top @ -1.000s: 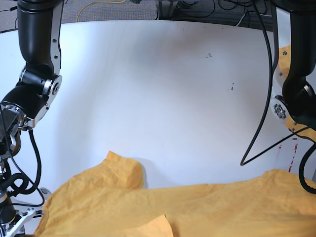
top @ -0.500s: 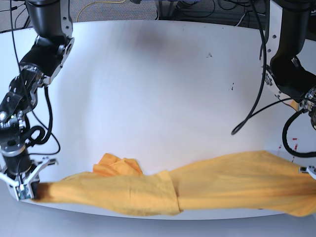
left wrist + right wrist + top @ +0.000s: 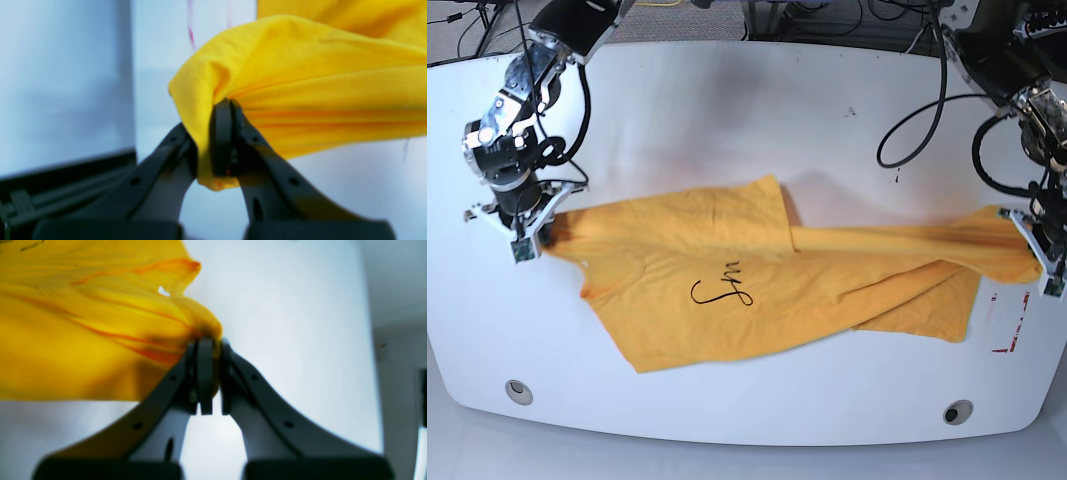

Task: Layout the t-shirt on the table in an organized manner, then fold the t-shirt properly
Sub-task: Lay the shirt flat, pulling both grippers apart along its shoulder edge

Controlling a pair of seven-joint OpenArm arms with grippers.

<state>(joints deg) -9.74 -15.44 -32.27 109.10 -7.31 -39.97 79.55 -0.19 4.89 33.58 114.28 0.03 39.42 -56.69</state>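
Note:
The orange-yellow t-shirt [image 3: 667, 310] is held up, stretched over the white table [image 3: 727, 130], with a dark scribble mark on its middle and its right part folded over in overlapping layers. In the base view my right gripper [image 3: 530, 240] is at the shirt's left end and shut on the cloth. At the shirt's right end my left gripper [image 3: 1039, 262] is also shut on the cloth. In the left wrist view the left gripper [image 3: 224, 133] pinches a bunched fold of the t-shirt [image 3: 317, 83]. The right gripper [image 3: 209, 353] clamps a corner of the t-shirt [image 3: 83, 340].
Two round grey grommets [image 3: 518, 391] [image 3: 957, 411] sit near the table's front edge. Red tape [image 3: 1012, 320] marks a rectangle at the front right, just below the left gripper. Small dark marks [image 3: 851, 112] dot the far half. Cables hang behind the table.
Both arms have carried the t-shirt from the near edge toward the table's middle. The shirt, hanging bunched before, is now held up, spread over the tabletop with its scribble mark showing.

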